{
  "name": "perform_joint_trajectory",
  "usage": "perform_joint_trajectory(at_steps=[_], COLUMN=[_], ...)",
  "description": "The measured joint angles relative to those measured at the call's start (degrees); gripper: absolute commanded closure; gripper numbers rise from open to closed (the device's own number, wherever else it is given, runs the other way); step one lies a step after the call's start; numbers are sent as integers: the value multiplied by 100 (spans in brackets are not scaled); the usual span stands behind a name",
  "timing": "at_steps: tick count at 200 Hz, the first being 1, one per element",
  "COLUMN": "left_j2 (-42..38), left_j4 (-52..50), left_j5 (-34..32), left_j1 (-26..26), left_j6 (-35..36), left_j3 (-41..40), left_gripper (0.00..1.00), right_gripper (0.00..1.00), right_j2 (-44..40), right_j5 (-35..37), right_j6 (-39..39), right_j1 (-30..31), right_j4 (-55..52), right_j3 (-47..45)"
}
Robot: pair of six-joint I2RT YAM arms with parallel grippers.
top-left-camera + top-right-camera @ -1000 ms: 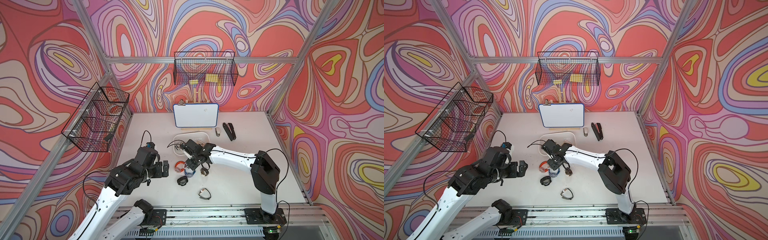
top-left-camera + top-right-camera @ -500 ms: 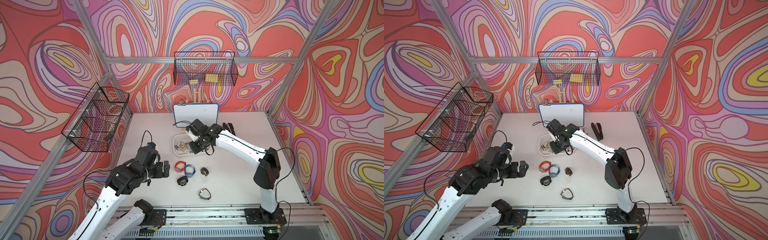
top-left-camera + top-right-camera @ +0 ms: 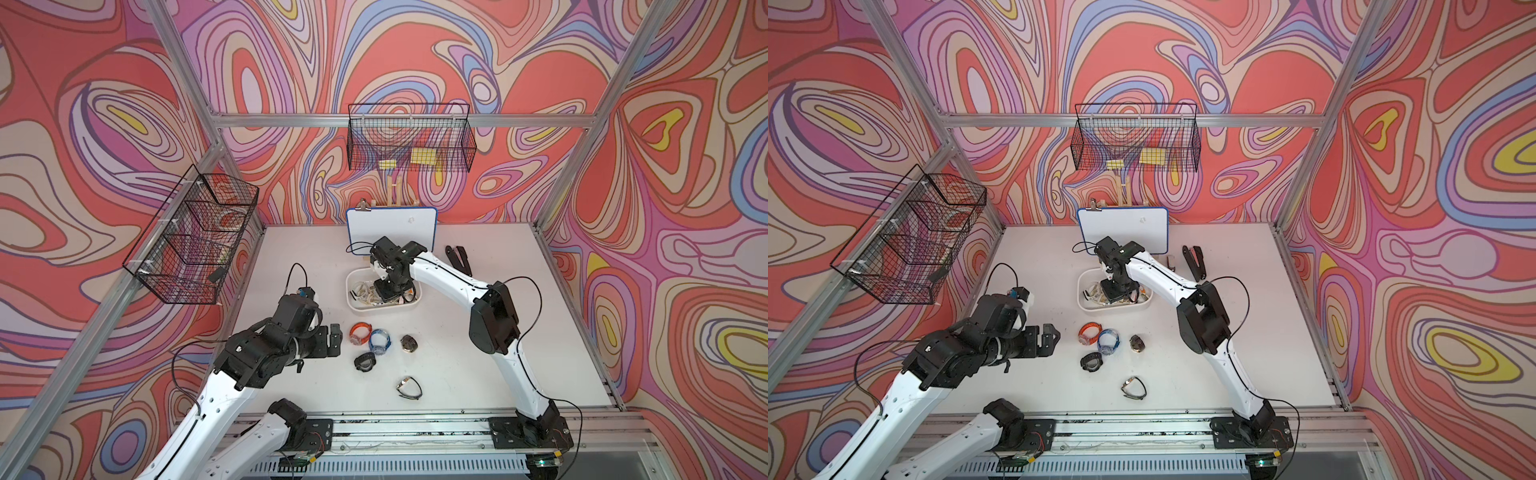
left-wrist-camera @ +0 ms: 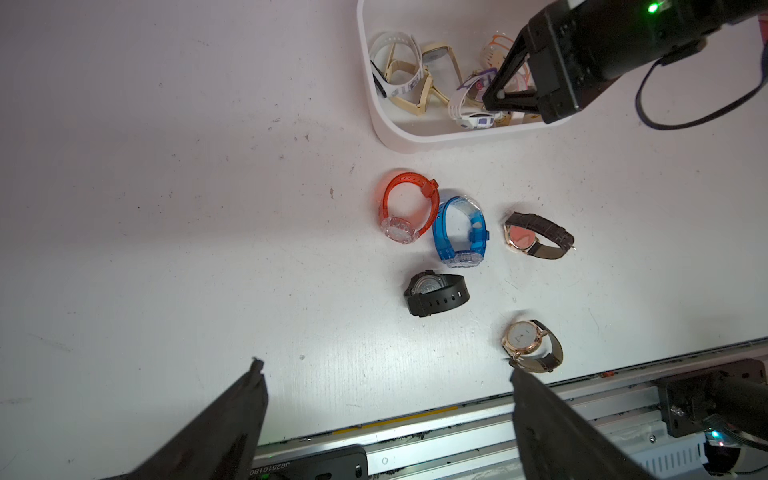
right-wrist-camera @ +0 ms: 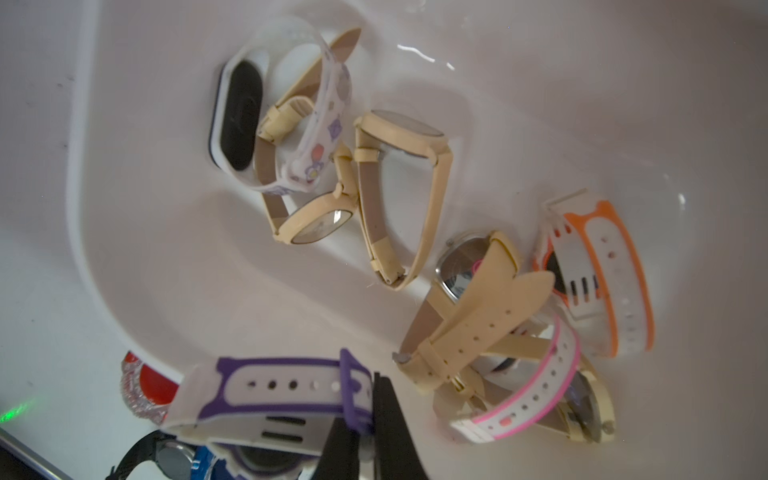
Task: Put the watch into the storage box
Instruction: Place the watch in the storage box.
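the right fingers [image 5: 392,419] are pressed together on the strap of a purple-and-white watch [image 5: 274,386], next to its buckle. the watch hangs inside the white storage box [image 4: 415,139], close to the wall facing the loose watches; whether it touches the bottom i cannot tell. several other watches [image 5: 399,174] lie in the box. the left fingers [image 4: 232,424] stand wide apart, nothing between them, above the tabletop [image 4: 166,208]. outside the box lie an orange watch [image 4: 409,208] just beside a blue watch [image 4: 459,228], a black watch [image 4: 436,291], a brown-strapped watch [image 4: 540,235] and a rose-gold watch [image 4: 532,345].
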Motion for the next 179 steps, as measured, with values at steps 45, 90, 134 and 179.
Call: perform_joint_trajectory(at_steps=[45,90,134,179], left_j2=[0,7,68,42], left_j4=[0,4,28,179], left_j5=[0,2,66,245], left_j1=[0,0,0,0], left_j6=[0,0,0,-44], left_j3=[-13,-17,-17,-111], left_gripper=[4,4,4,4], right_gripper=[88,64,58,55], right_j2=[284,372,328,-385], right_j5=[15,24,22,-72], right_j6=[2,22,48,157], right_j1=[-4,-4,-4,-4], right_j4=[9,-7,79,313], right_j3=[168,190,184,-81])
